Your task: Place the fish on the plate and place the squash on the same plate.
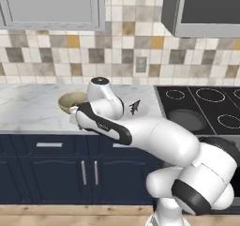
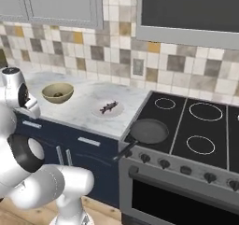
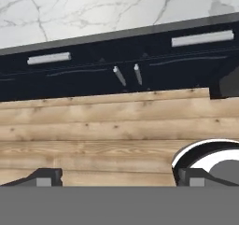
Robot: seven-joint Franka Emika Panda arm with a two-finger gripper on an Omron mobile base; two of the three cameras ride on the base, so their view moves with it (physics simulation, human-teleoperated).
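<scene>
Left base view: fish [image 1: 134,107] seen already on white plate [image 1: 143,109] on marble counter [image 1: 28,108], beside tan bowl [image 1: 71,101]. Squash not identified; dark item in bowl too small to tell.

Right base view: fish [image 2: 108,107] lies across plate [image 2: 101,111], between bowl [image 2: 57,92] and frying pan [image 2: 149,130]. Fish judged light, slippery, slim; squash expected firm, rounded, best pinched across middle.

Hand view: gripper [image 3: 116,179] fingertips spread wide, nothing held, pointed at drawer fronts [image 3: 121,65] and wooden floor [image 3: 93,126].

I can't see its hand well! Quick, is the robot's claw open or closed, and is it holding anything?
Gripper: open and holding nothing; its two dark fingertips stand far apart, over the wooden floor.
</scene>
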